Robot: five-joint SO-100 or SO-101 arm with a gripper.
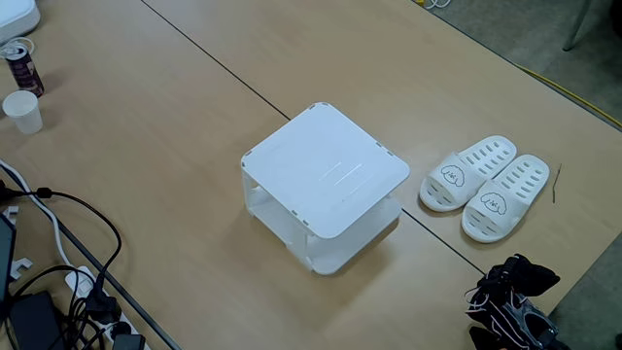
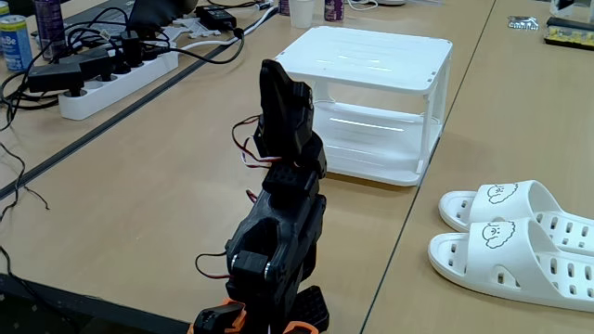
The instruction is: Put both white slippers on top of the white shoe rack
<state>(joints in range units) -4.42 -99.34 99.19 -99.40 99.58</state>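
Note:
The white shoe rack (image 1: 326,175) stands mid-table, its flat top bare; a fixed view from behind the arm shows the rack (image 2: 371,60) and its two tiers. Both white slippers (image 1: 466,173) (image 1: 505,197) lie side by side on the table to the right of it, puppy faces up. From behind the arm the pair sits low at the right (image 2: 506,206) (image 2: 520,260). My black arm is folded near the table's front corner. Its gripper (image 1: 533,274) (image 2: 283,88) holds nothing, well short of the slippers. Its jaws are shut.
A paper cup (image 1: 21,110) and a can (image 1: 21,66) stand at the far left. Cables (image 1: 58,292) and a power strip (image 2: 111,74) crowd the left side. The table edge (image 1: 583,107) runs close behind the slippers.

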